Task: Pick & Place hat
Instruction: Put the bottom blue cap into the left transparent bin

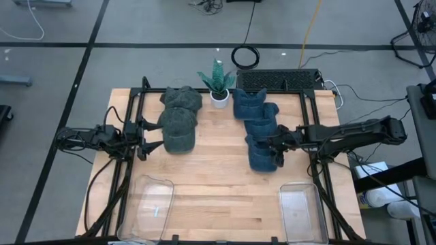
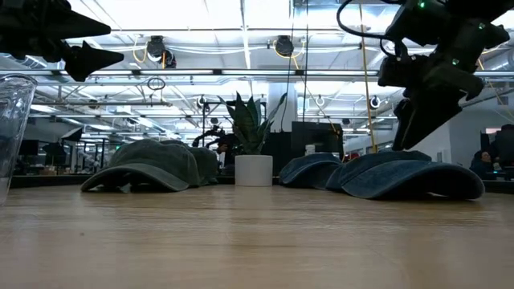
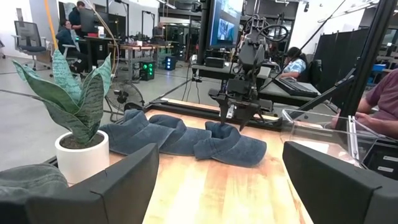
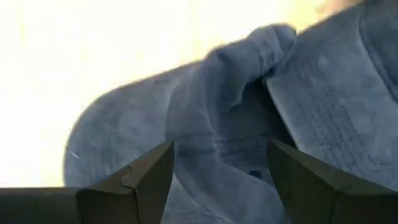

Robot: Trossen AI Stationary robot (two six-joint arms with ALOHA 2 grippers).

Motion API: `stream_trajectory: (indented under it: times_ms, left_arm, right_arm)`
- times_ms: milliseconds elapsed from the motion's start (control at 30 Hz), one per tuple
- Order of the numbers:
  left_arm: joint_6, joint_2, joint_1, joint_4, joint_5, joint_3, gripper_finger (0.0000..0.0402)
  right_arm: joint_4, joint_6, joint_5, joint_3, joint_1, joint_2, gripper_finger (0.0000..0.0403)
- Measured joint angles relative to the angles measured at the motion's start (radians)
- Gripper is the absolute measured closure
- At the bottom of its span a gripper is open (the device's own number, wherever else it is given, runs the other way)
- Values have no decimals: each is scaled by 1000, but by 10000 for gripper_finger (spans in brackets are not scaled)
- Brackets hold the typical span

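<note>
2 clear bins (image 1: 151,204) (image 1: 300,207) at the table's near edge — right gripper (image 1: 278,151) jaws parted over a blue hat (image 1: 262,155), left gripper (image 1: 144,136) jaws wide.

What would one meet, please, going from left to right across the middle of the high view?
Left hand → green hats → potted plant → blue hats → right hand, down over the nearest blue hat.

Blue hats (image 1: 260,133) look like soft washed denim cloth, matt; green hats (image 1: 178,122) same cloth. Table (image 1: 218,184) is pale wood w/ smooth finish. Bins (image 1: 298,211) at frame bottom are clear glossy plastic.
</note>
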Motion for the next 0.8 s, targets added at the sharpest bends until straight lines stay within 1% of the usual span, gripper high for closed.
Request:
stream_trajectory:
  times_ms: [233, 400, 467, 667, 800]
  left_arm:
    - [0, 0, 0, 0, 0, 0, 50]
    - [0, 0, 0, 0, 0, 0, 50]
    - [0, 0, 0, 0, 0, 0, 50]
    - [0, 0, 0, 0, 0, 0, 50]
    - [0, 0, 0, 0, 0, 0, 50]
  right_arm:
    - [94, 4, 0, -87, -1, -2, 161]
    - [136, 43, -5, -102, 0, -1, 161]
    - [143, 48, -35, -102, 0, -1, 163]
    - [144, -12, -105, -102, 4, 0, 181]
    - [165, -41, -108, -104, 4, 0, 198]
